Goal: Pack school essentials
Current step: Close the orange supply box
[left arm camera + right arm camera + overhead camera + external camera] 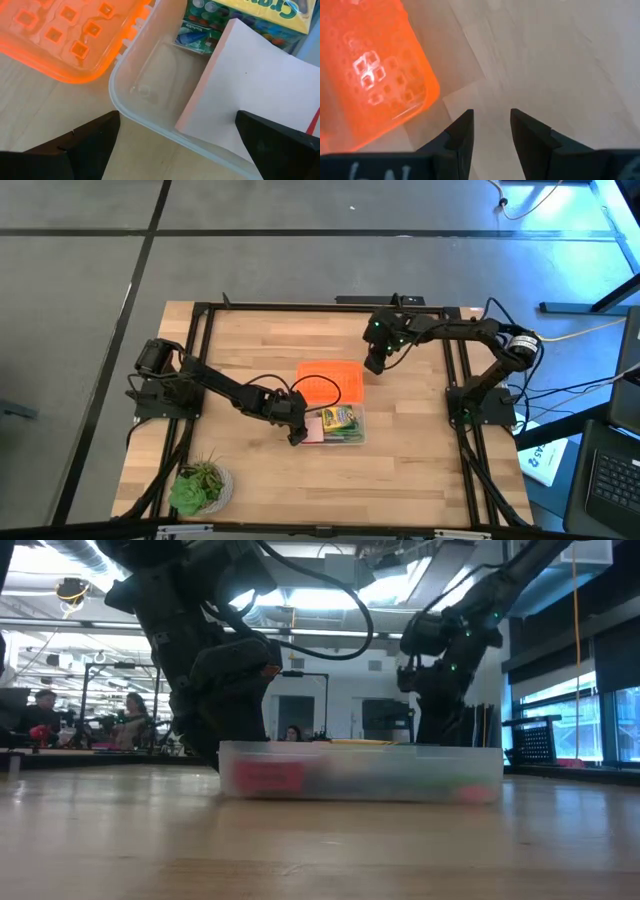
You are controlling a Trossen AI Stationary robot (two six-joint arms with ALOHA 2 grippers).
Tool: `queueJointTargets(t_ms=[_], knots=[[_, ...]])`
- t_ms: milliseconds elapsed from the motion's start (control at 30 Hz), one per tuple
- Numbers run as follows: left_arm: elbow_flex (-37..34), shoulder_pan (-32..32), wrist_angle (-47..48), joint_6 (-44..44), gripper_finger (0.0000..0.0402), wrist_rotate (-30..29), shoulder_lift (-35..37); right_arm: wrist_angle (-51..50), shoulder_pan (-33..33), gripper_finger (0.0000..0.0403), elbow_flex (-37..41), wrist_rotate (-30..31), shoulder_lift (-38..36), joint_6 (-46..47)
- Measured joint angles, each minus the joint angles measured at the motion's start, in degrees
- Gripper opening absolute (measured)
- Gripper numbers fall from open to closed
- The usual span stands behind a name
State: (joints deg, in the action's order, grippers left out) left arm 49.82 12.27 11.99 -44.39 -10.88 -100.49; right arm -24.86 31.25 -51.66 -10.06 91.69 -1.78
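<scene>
School essentials sit packed in clear box (pixel 338 427); orange lid (pixel 330 383) remains off.
Left hand (pixel 297 432) is spread wide over pink note pad (pixel 260 90); right hand (pixel 491 131), partly apart and empty, should be centred on lid edge.

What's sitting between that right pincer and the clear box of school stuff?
The orange lid lies between the right pincer and the clear box, seen from the high view.

Box mouth: the left gripper (pixel 297 423) hangs over the clear box's (pixel 355 439) left end, fingers spread wide.
Inside the box: the pink note pad (pixel 250 95) and crayon box (pixel 339 418) fill most of it; the left far corner is bare.
Far side of box: the orange lid (pixel 330 383) lies flat, touching the box.
Beyond the lid: the right gripper (pixel 376 364) hovers over bare wood, fingers slightly parted.
Near left corner: the potted plant (pixel 200 487) stands well apart.
</scene>
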Motion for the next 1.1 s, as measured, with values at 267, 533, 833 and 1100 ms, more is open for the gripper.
queueJointTargets(t_ms=[267, 533, 833, 1100], knots=[[0.0, 0.0, -0.1, 0.0, 0.0396, 0.0, 0.0, 5.3, 0.0, 0.0130, 1.7, 1.0, 6.0, 0.3], [0.0, 0.0, -0.4, 0.0, 0.0396, -0.1, 0.0, 6.0, -0.3, 0.0129, -0.7, -2.6, 10.4, -0.5], [0.0, 0.0, -0.5, 0.0, 0.0396, -0.1, 0.0, 6.5, -0.3, 0.0129, -1.1, -9.3, 10.8, -3.5], [0.0, -0.3, -0.5, 1.2, 0.0396, -0.1, 0.0, 6.7, -0.5, 0.0129, -0.8, -19.2, 11.0, -4.7]])
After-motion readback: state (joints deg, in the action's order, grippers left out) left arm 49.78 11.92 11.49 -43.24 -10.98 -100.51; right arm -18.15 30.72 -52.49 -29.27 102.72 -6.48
